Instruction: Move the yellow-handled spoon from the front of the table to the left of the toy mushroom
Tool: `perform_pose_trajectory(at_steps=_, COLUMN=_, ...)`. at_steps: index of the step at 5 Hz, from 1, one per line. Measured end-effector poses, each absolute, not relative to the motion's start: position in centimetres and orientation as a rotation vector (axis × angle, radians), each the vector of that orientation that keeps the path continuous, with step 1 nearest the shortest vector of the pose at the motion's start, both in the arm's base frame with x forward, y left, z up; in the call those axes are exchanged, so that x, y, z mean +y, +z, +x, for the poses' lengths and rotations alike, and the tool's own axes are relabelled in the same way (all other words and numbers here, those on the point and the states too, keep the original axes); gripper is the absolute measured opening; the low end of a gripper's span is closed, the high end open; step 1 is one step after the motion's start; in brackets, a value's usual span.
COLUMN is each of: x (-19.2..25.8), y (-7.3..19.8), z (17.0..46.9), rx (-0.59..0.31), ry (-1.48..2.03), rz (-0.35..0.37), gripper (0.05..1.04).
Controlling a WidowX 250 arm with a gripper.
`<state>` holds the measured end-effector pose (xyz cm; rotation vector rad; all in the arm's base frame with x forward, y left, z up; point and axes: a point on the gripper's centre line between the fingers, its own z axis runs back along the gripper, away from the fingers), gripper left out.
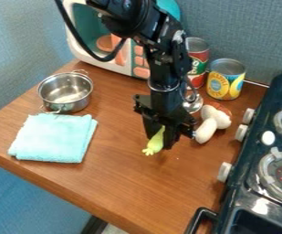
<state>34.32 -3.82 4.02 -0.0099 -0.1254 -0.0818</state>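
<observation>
The black gripper (160,138) hangs down over the middle of the wooden table, shut on a yellow-green toy (156,142). That toy is slim, slants down to the left between the fingers, and has a knobbly lower end; its upper part is partly hidden by the gripper. Just right of the gripper lies a whitish, mushroom-like toy (207,129) with a rounded top, close to a reddish-brown piece (218,108). A shiny metal object (193,103) stands behind, partly covered by the arm.
A metal pot (65,93) stands at the left, with a folded turquoise cloth (54,138) in front of it. Two cans, one red (197,61) and one yellow-blue (226,79), stand behind on the right. A toy microwave (82,34) is at the back; a dark stove (262,183) borders the right.
</observation>
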Motion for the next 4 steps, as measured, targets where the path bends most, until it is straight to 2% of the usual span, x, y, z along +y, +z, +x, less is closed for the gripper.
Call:
perform_pose_trajectory(at_steps=2, x=-2.5, y=2.6, z=38.2, rx=-0.053, ry=-0.009, rz=0.013, gripper=0.459)
perform_pose_trajectory(at_steps=3, x=-2.3, y=2.9, z=39.6, rx=-0.062, ry=0.002, rz=0.013, gripper=0.459)
perform_pose_trajectory(at_steps=4, x=-2.4, y=2.2, z=40.8, rx=-0.035, ry=0.003, rz=0.015, gripper=0.459)
